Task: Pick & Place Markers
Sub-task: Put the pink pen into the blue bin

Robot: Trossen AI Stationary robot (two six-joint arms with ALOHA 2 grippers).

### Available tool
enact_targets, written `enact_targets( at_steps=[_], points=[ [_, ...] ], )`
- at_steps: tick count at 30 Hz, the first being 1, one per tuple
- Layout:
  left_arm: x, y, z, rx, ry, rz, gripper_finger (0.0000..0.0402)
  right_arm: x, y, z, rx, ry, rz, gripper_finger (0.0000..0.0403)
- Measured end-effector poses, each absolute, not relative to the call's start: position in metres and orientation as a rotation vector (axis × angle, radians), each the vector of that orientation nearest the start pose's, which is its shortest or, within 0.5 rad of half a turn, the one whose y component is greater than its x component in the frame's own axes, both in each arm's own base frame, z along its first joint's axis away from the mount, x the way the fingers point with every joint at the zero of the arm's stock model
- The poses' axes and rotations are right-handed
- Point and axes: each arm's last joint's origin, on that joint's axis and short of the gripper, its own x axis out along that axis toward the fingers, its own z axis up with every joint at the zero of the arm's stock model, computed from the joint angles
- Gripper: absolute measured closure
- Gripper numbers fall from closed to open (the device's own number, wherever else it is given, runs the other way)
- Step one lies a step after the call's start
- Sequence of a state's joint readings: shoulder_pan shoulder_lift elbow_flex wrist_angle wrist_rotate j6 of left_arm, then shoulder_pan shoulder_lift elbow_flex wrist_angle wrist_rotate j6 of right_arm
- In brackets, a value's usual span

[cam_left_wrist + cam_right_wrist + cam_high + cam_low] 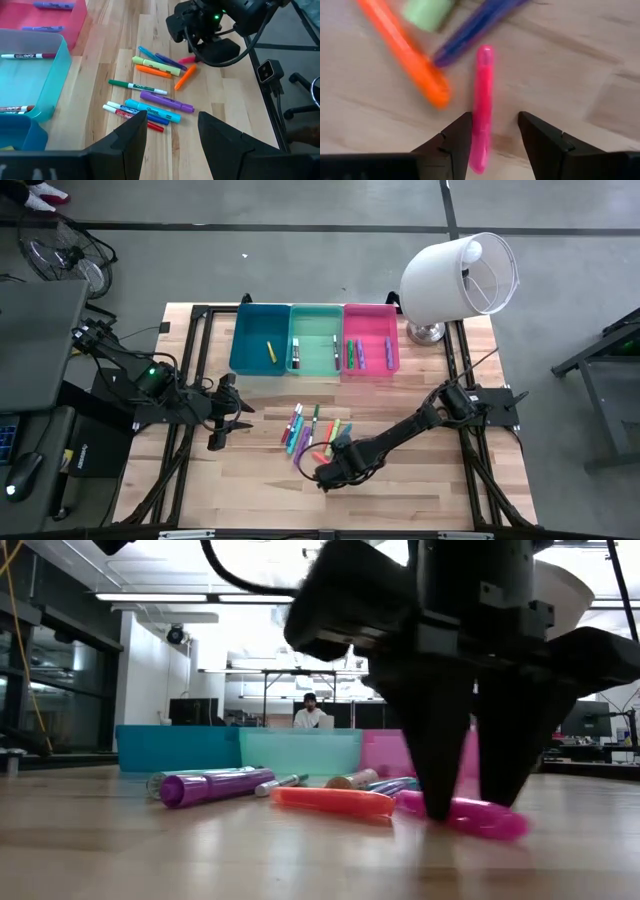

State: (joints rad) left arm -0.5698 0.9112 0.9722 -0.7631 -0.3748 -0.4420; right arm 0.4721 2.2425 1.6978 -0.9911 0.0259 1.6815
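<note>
From above, the right gripper (322, 474) reaches low into the near edge of the loose, scattered plastic markers (312, 430); the left gripper (222, 427) waits, spread, beside them. At table height, spread dark fingers straddle a slim pink plastic marker (470, 815). The right wrist shows that pink marker (482, 105) between open jaws, ungripped. The pick is under way; next calls for closing, then lifting.
</note>
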Motion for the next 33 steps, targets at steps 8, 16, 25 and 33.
enact_targets(
  at_steps=[8, 16, 25, 33],
  points=[
    [0.15, -0.084, 0.326, -0.106, 0.649, -0.045, 0.0227, 0.375, 0.191, 0.137, 0.834, 1.39, -0.904, 0.0267],
    [0.15, -0.083, 0.326, -0.105, 0.652, -0.044, 0.0227, 0.377, 0.193, 0.137, 0.629, 1.423, -0.716, 0.0269],
    [0.15, -0.083, 0.326, -0.106, 0.652, -0.044, 0.0227, 0.37, 0.19, 0.12, 0.57, 1.457, -0.626, 0.027],
    [0.15, -0.083, 0.326, -0.106, 0.652, -0.044, 0.0227, 0.369, 0.191, 0.117, 0.549, 1.459, -0.576, 0.0301]
  ],
)
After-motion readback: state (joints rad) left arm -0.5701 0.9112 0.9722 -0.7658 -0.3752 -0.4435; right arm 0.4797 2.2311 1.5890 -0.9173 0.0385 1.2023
